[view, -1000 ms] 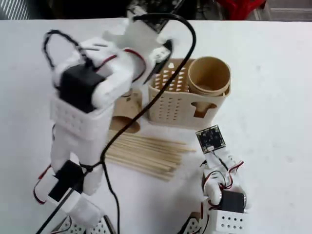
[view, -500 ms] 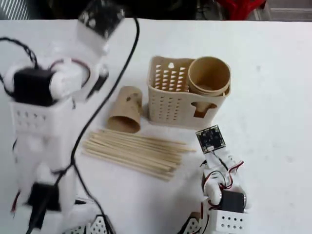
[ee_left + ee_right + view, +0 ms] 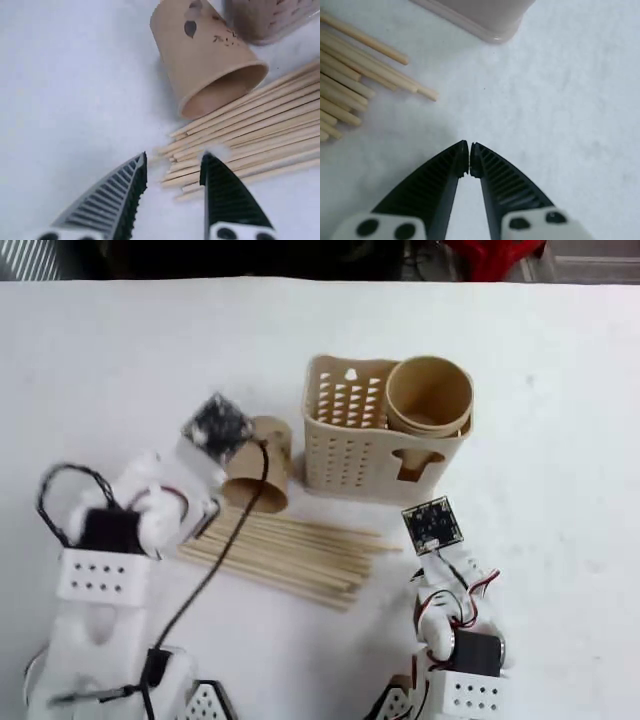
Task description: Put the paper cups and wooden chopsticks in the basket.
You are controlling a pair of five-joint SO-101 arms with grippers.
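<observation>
Altogether, two paper cups are showing: one cup (image 3: 430, 395) is standing upright in the right end of the single basket (image 3: 350, 455), though I cannot tell whether another is nested under it, and the other cup (image 3: 262, 465) is lying on its side on the tabletop (image 3: 560, 390), just left of the basket, with its mouth facing the near side. One loose sheaf of wooden chopsticks (image 3: 300, 555) is lying flat just near of that cup, running left to right; the sticks are too closely packed to count.

Two arms are sitting at the near edge. The left claw (image 3: 173, 157) is gaping moderately wide and gripping nothing. It is hanging over the left ends of the chopsticks (image 3: 250, 135), one tip over those ends and the other over bare tabletop. The fallen cup (image 3: 205, 60) is lying just beyond the tips, its rim meeting the sticks, and the basket (image 3: 270, 17) is sitting behind it.

The right claw (image 3: 469, 147) is closed tip to tip with nothing between. It is hanging over bare tabletop, with the right ends of the chopsticks (image 3: 350, 85) near it on the left and a basket corner (image 3: 485, 15) farther off.
</observation>
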